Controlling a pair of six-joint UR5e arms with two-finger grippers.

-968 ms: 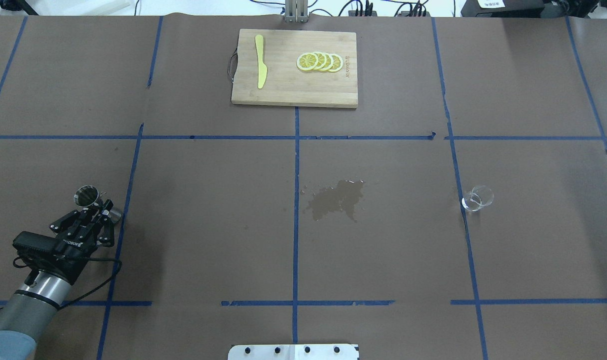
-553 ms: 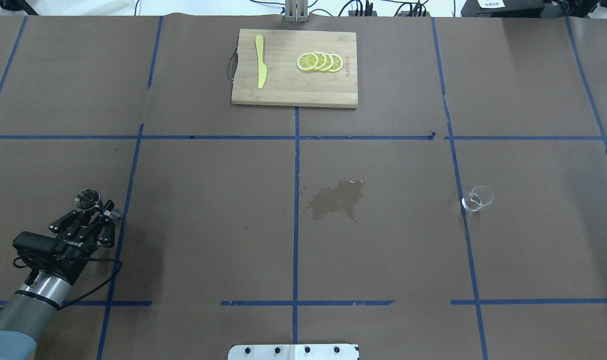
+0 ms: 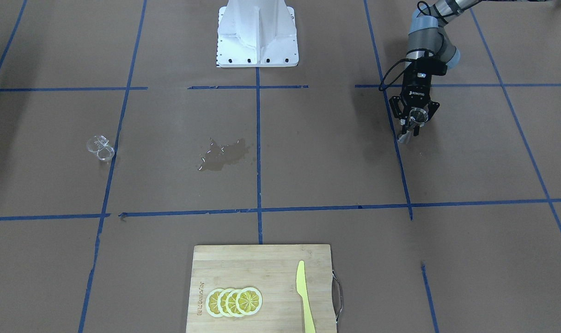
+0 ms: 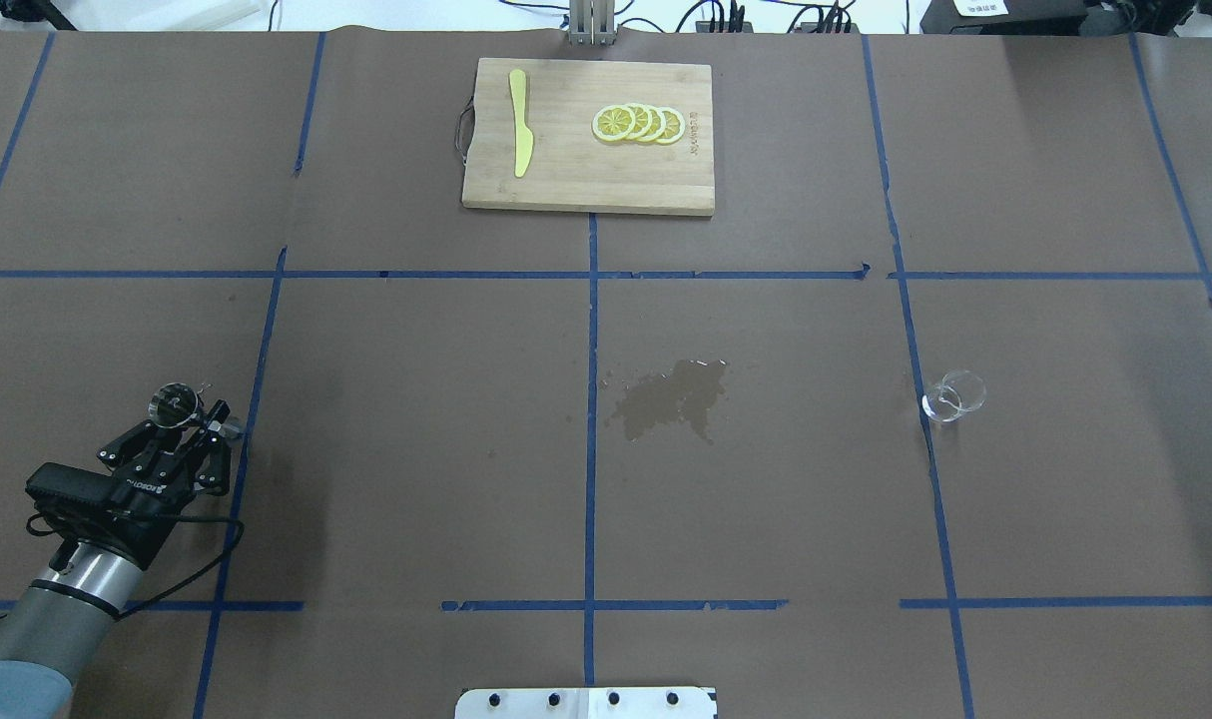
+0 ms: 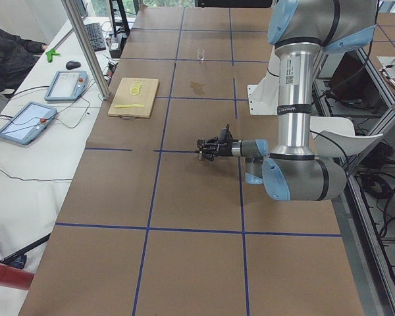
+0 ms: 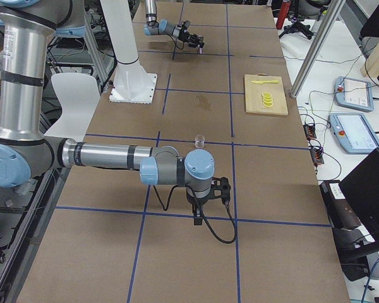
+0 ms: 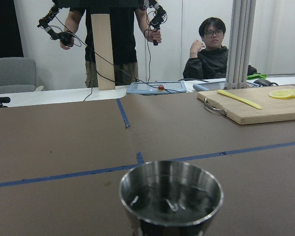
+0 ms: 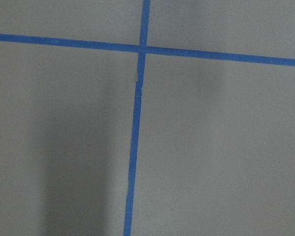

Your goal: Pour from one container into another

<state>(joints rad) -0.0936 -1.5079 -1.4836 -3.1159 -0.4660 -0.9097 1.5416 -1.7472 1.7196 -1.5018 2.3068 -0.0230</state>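
The steel jigger (image 4: 174, 404) is held at its waist by my left gripper (image 4: 189, 427), which is opening around it near the table's near-left corner. The front-facing view shows the jigger (image 3: 417, 116) between the fingers of the left gripper (image 3: 412, 126). In the left wrist view its rim (image 7: 170, 188) fills the lower centre, with some liquid inside. The clear glass cup (image 4: 953, 395) stands alone at the right, also the cup (image 3: 100, 148). My right gripper (image 6: 208, 194) hangs over the table and points down; I cannot tell whether it is open or shut.
A wet spill (image 4: 671, 399) darkens the paper at the table's centre. A wooden cutting board (image 4: 566, 180) at the far edge carries a yellow knife (image 4: 519, 122) and lemon slices (image 4: 638, 123). People (image 7: 211, 46) stand and sit beyond the far edge.
The jigger has turned in my left gripper: its rim sits a little nearer the fingers and looks smaller from above. The arm and the glass cup have stayed in place.
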